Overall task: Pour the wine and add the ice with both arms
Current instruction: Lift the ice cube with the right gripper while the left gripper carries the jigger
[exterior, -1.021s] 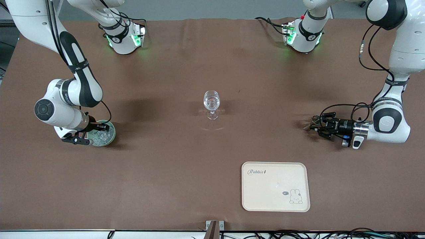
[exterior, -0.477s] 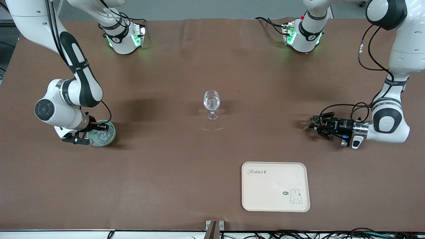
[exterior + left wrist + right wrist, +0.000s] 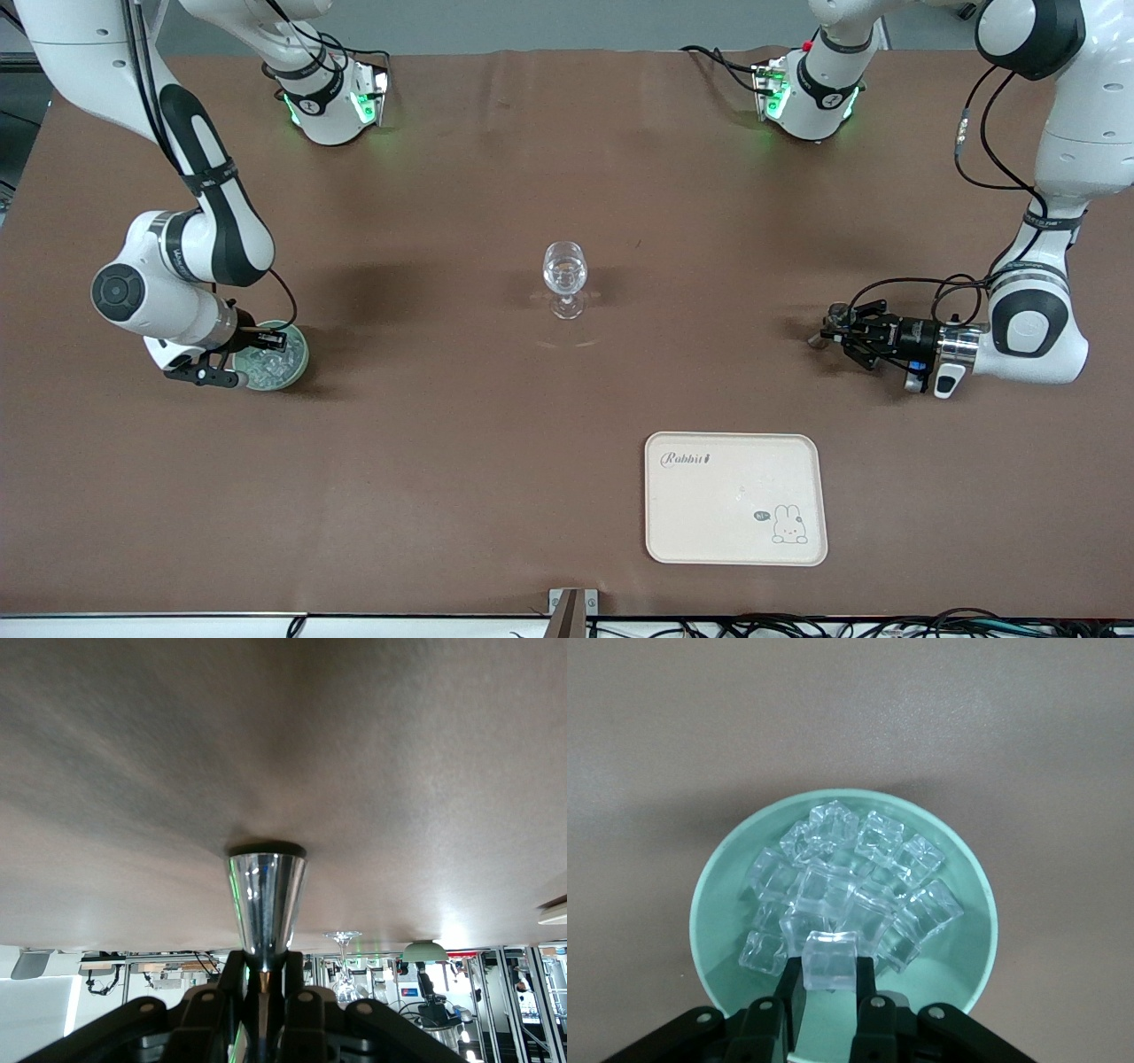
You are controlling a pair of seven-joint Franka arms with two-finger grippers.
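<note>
1. Across the front view, your right gripper [image 3: 259, 341] sits down in the pale green bowl [image 3: 297, 365] at the right arm's end of the surface [image 3: 443, 461], its fingers closed on a cube of the ice [image 3: 268, 366]. Your left gripper [image 3: 828, 335] lies low at the left arm's end, fingers closed on a small metal cup [image 3: 817, 338] that is hard to make out here. The wine glass [image 3: 565, 276] stands upright between them, well apart from both, and the cream tray [image 3: 735, 498] lies nearer the camera.

2. From the left wrist view, your left gripper [image 3: 263, 979] pinches the narrow end of the shiny conical metal cup [image 3: 266, 904]. Its long axis runs across the fingers, roughly upright, the wide mouth pointing down. The wine glass [image 3: 342, 948] shows small, farther off.

3. From the right wrist view, your right gripper [image 3: 830, 985] clamps one cube [image 3: 830, 961] at the near edge of the ice [image 3: 850, 895] heaped in the pale green bowl [image 3: 970, 904]. I judge the lift should go straight up, then across toward the glass.
</note>
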